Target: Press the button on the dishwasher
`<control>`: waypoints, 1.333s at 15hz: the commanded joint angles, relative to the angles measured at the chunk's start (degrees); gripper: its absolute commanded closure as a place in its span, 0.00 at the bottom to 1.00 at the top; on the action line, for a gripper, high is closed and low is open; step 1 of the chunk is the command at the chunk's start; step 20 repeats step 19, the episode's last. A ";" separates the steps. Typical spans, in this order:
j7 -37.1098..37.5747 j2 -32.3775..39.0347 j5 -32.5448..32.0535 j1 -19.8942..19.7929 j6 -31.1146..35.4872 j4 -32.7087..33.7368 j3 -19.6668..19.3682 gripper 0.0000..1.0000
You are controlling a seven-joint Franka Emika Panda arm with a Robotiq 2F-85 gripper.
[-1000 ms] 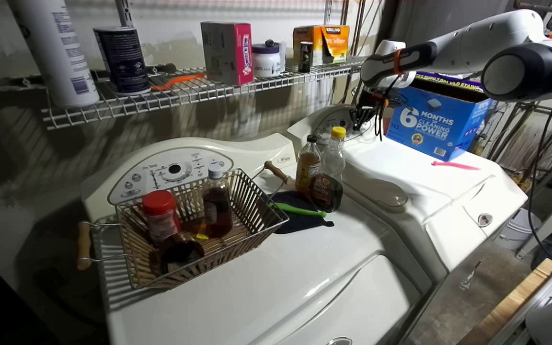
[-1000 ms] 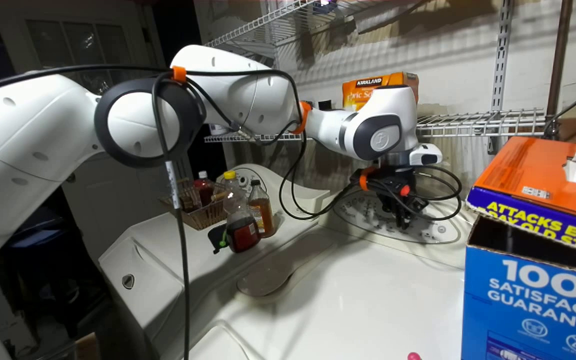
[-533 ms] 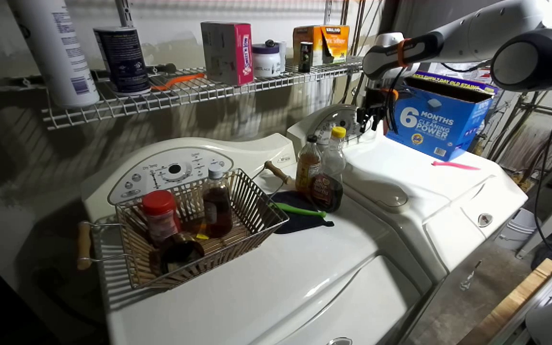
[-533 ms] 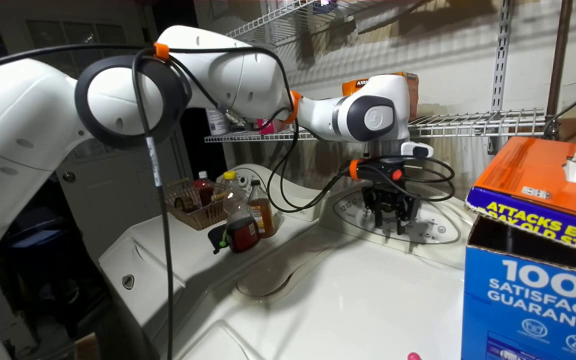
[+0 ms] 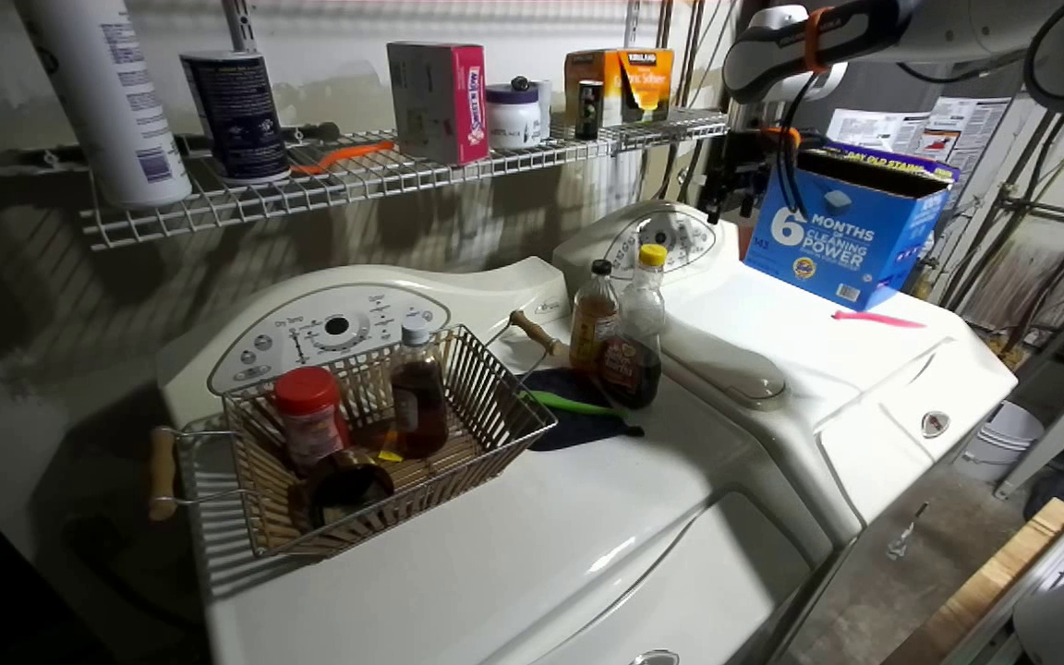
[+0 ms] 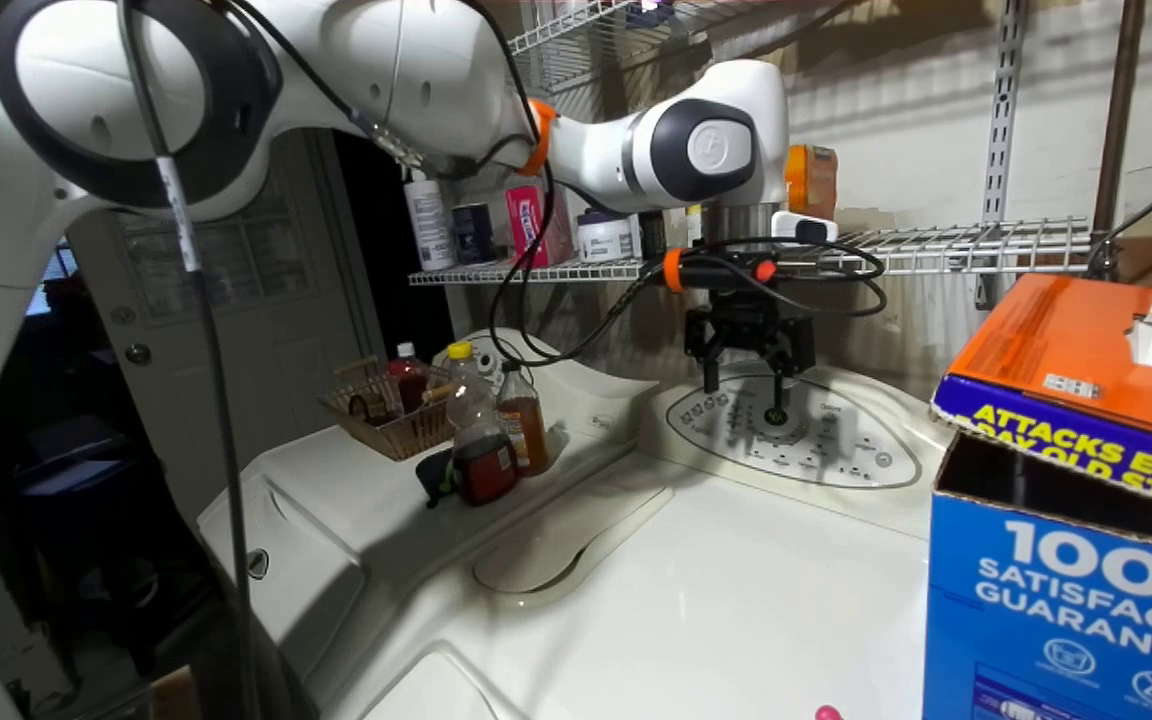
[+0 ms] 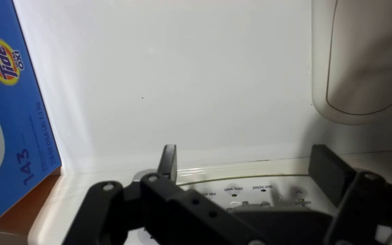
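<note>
The dishwasher [image 6: 736, 600] stands just beside a white machine [image 5: 458, 554], a round dial [image 6: 776, 417] on the dishwasher's console [image 6: 821, 442]. Above that console hangs the end effector [image 6: 744, 395], its fingers [image 7: 330, 173] spread wide. A blue box [image 5: 851, 238] stands on the dishwasher's top; a basket [image 5: 426, 492] sits on the white machine.

Arm [image 6: 456, 80] extended to the back edge of the worktop [image 6: 736, 590], elbow [image 6: 101, 90] bent, partly cropped in both exterior views. Gripper [image 6: 744, 394] pointing down from the wrist [image 6: 721, 148], hanging above that edge around its middle, clear of the back corners. Fingers [image 7: 328, 173] set wide apart, roughly parallel; both show in the wrist view.
</note>
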 commanded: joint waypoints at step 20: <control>-8.84 -17.61 0.72 0.61 14.77 -18.90 1.53 0.00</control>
